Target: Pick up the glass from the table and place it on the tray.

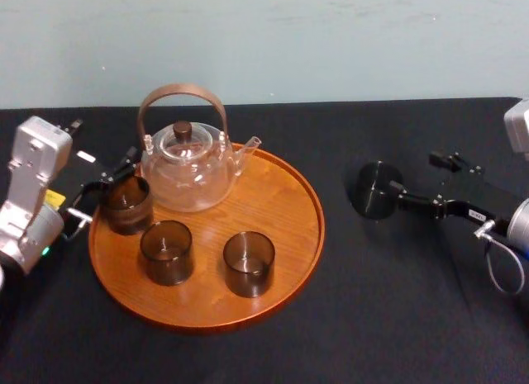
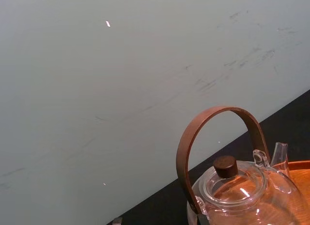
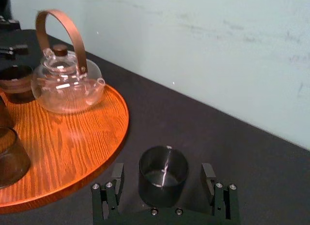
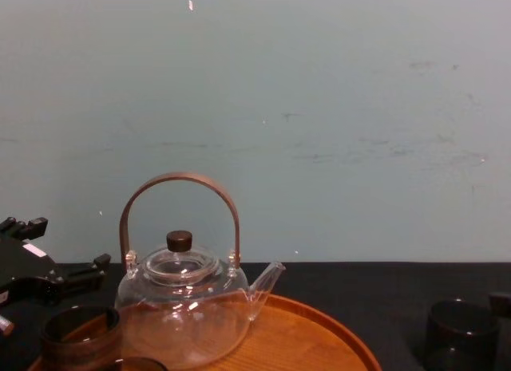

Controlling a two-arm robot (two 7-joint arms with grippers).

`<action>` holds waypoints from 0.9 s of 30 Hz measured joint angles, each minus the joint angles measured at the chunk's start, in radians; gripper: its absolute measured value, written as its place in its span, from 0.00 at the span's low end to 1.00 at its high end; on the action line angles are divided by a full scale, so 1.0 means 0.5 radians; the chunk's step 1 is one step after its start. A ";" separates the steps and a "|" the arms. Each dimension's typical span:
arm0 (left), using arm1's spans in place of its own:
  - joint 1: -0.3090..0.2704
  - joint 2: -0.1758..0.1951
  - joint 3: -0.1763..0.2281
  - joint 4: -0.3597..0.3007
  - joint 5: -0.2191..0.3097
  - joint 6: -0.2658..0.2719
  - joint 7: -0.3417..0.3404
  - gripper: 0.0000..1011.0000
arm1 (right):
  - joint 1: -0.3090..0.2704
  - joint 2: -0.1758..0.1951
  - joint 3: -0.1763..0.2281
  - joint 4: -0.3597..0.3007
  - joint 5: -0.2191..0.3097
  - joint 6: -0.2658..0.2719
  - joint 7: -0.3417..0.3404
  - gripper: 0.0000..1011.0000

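A dark glass stands on the black table to the right of the tray. My right gripper is open and nearing this glass, which is not yet between its fingers. The round orange-brown tray carries a clear teapot with a brown handle and three dark glasses. One of these glasses sits at the tray's left edge, and my left gripper is just beside it with its fingers apart and nothing between them.
Two more dark glasses stand on the tray's near half. The tray's right edge is bare wood. A pale wall closes off the back of the table. Black tabletop stretches in front of the right arm.
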 joint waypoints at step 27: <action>0.000 0.000 0.000 0.000 0.000 0.000 0.000 0.99 | 0.126 -0.124 -0.069 0.186 0.027 0.234 0.065 0.99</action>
